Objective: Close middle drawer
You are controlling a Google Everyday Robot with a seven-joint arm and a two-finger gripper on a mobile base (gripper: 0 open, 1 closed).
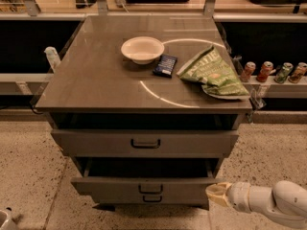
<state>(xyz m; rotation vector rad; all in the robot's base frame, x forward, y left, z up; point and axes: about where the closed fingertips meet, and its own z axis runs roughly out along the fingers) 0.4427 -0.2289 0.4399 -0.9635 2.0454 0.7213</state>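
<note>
The middle drawer point(115, 186) is pulled out from the grey cabinet, and its dark inside shows behind the low flat front. Its small dark handle point(150, 189) sits at the centre. The top drawer point(96, 143), with a taller front, sits above it and stands out only a little. The lowest drawer's handle point(152, 199) shows just under the middle one. My gripper point(217, 194), a cream tip on a white arm, comes in from the lower right. It is at the right end of the middle drawer's front, touching it or very close.
On the cabinet top point(96, 75) are a white bowl point(142, 49), a dark blue packet point(165, 65) and a green chip bag point(213, 72). Several cans point(273, 72) stand on a shelf to the right. A speckled floor point(29, 166) surrounds the cabinet.
</note>
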